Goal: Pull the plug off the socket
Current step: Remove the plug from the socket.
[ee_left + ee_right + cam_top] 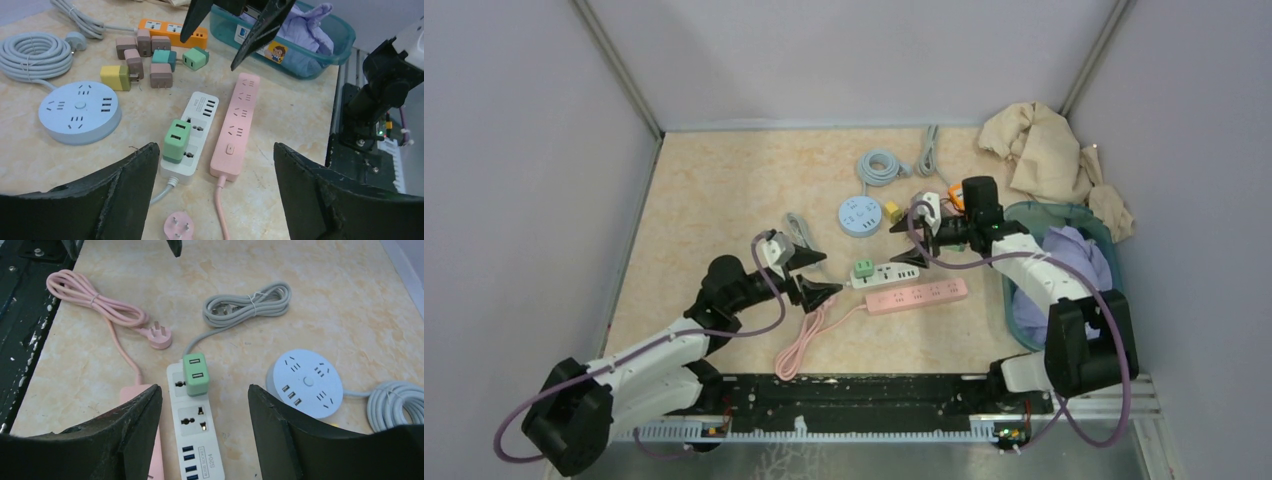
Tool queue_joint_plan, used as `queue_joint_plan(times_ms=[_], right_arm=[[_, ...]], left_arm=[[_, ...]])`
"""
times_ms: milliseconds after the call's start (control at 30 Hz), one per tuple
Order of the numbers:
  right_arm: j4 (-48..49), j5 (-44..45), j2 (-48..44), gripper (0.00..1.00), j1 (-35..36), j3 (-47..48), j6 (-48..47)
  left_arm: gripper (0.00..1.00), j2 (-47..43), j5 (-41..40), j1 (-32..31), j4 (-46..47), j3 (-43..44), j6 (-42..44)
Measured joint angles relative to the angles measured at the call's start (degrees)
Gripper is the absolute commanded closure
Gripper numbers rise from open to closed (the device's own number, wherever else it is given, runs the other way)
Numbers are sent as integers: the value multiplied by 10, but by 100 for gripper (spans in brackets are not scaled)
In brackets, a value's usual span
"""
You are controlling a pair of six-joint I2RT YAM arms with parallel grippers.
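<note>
My left gripper [822,275] gapes wide, my right gripper [902,250] less so, and both are empty. Between them the green plug [195,374] sits seated in the white strip [192,445]. It looks light, rigid and smooth: I'd pinch its 2 flat sides while bracing the strip

Right wrist view: pink strip [131,389] mostly hidden behind the fingers [100,440]; white strip [192,440] cut off by the bottom edge.

light: bright, even, diffuse | shadows: faint, soft | focus: sharp | wrist-view edges: slightly bowed
</note>
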Motion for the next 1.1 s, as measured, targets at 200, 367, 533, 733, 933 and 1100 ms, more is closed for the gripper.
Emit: queue_joint_plan(times_ms=[200,367,533,733,933,1100], right_arm=[[-14,17,16,36,38,0,-27],[-23,50,39,36,68,1,-36],[-31,93,62,36,94,11,-38],[-38,153,95,36,116,38,-37],[-42,185,106,36,129,39,-37],[-41,217,121,37,162,45,-26]], left_arm=[[0,-62,-35,0,-19,-44,-75],[0,-129,-70,0,-19,-112,-128],[0,-183,-103,0,-30,-137,-150],[0,-204,-126,0,-49,-146,-162],[0,-195,-137,0,-54,-153,-166],[0,-188,-139,0,-54,-153,-166]])
